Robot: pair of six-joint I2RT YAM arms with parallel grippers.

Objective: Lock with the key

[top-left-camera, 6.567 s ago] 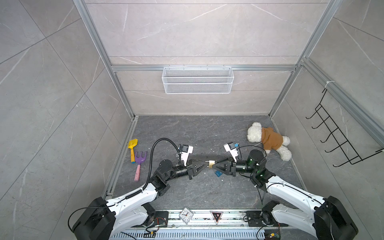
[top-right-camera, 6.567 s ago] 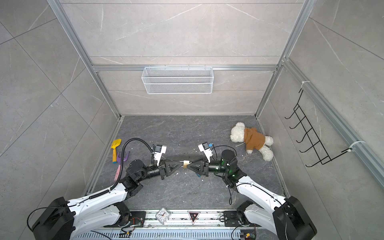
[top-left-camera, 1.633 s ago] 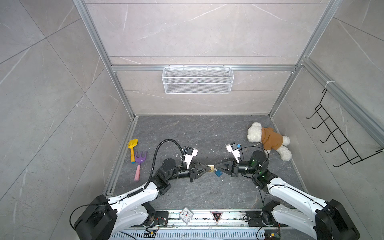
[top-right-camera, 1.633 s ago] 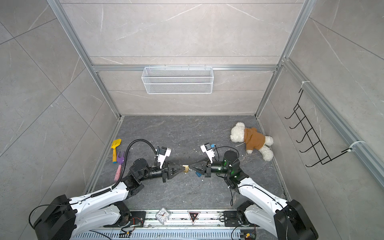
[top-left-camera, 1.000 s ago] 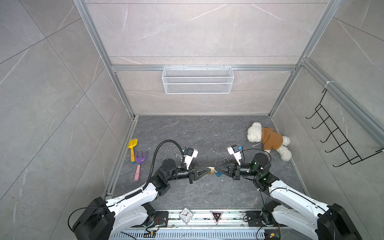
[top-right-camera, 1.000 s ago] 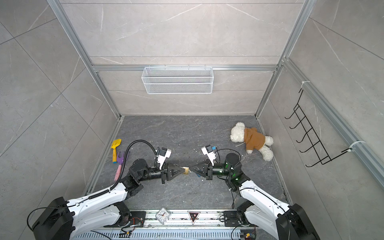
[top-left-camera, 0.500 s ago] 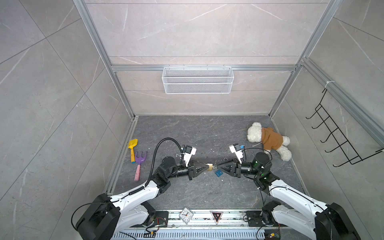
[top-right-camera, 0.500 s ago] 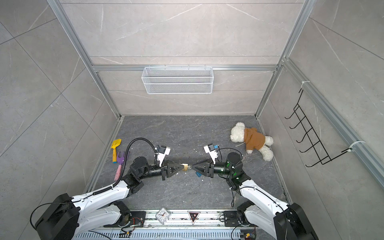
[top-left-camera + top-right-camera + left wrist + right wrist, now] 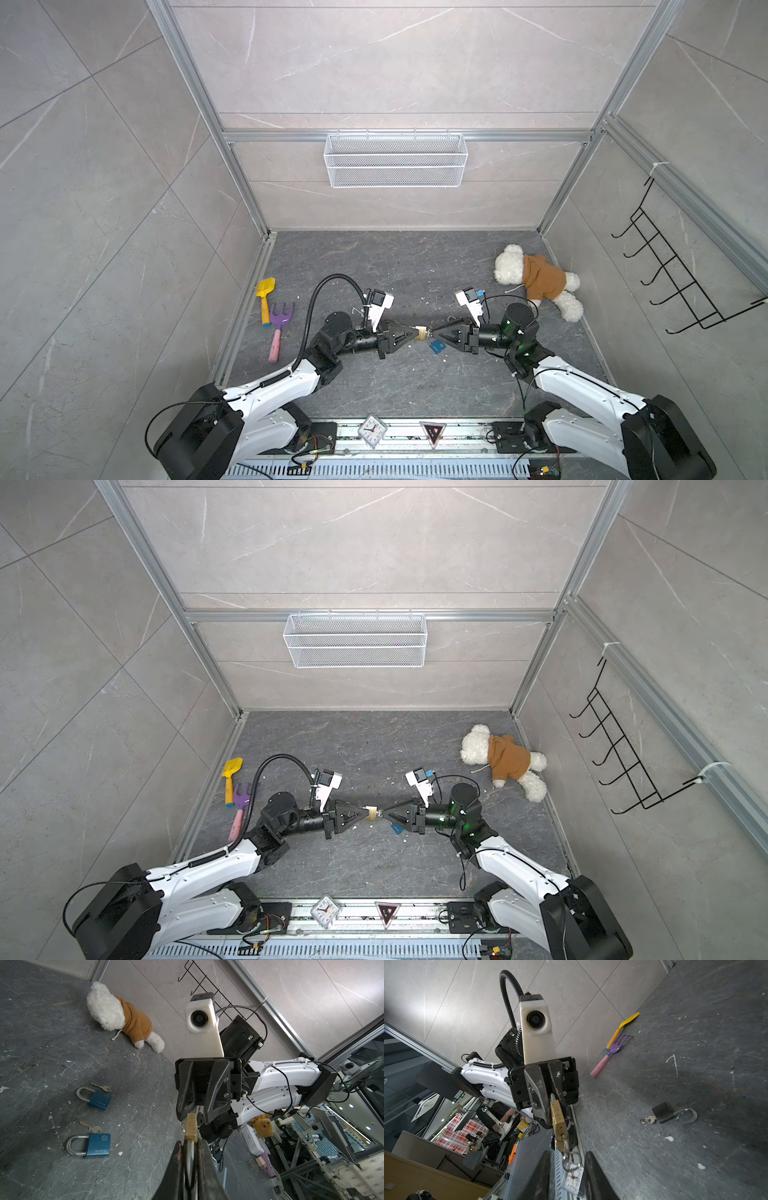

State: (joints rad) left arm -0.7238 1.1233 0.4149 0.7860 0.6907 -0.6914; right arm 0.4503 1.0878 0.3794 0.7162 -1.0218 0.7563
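Note:
A small brass padlock [image 9: 558, 1119] hangs in the air between the two arms; both top views show it [image 9: 421, 333] [image 9: 372, 813]. My left gripper [image 9: 190, 1142] is shut on its steel shackle [image 9: 189, 1159]. The key [image 9: 564, 1142] sticks out of the padlock's base, and its ring [image 9: 571, 1160] dangles from it. My right gripper [image 9: 567, 1152] is open, with a finger on either side of the ring and neither touching it. From above, the right gripper [image 9: 434, 332] points at the left gripper [image 9: 412, 332], tip to tip.
Two blue padlocks [image 9: 97, 1145] [image 9: 99, 1100] with keys lie on the floor below the grippers. A black padlock [image 9: 663, 1114] lies with its shackle open. A teddy bear [image 9: 536, 278] is at the right wall, a toy shovel [image 9: 264, 299] and rake [image 9: 278, 328] at the left. A small clock [image 9: 372, 430] sits on the front rail.
My right gripper has opened and let go of the key. The padlock and both gripper tips have drifted slightly toward the back.

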